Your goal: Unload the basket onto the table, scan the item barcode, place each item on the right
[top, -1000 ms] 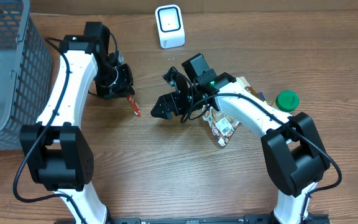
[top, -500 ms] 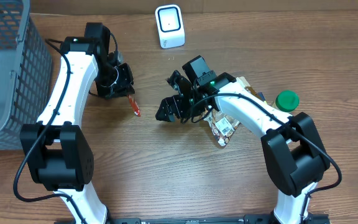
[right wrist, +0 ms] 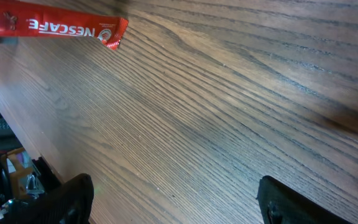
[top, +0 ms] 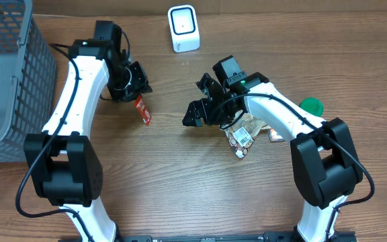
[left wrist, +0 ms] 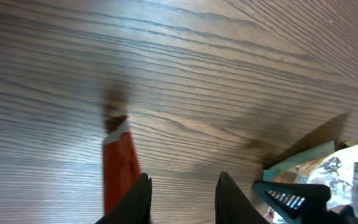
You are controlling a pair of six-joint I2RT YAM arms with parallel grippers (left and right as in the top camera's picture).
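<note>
A red Nescafe stick sachet still hangs from my left gripper, above the wooden table. My left gripper hovers with its jaws slightly open. In the left wrist view the sachet lies outside the left finger, and only bare wood shows inside the gripper. My right gripper stands wide open to the right of the sachet and holds nothing. The right wrist view shows the sachet at the top left, far from the gripper. A white barcode scanner stands at the back.
A grey wire basket fills the far left. A pile of packets and a green-capped item lie under the right arm. The packets also show at the right of the left wrist view.
My left gripper has started to open, but the sachet still hangs from it. The right gripper has moved to the right.
</note>
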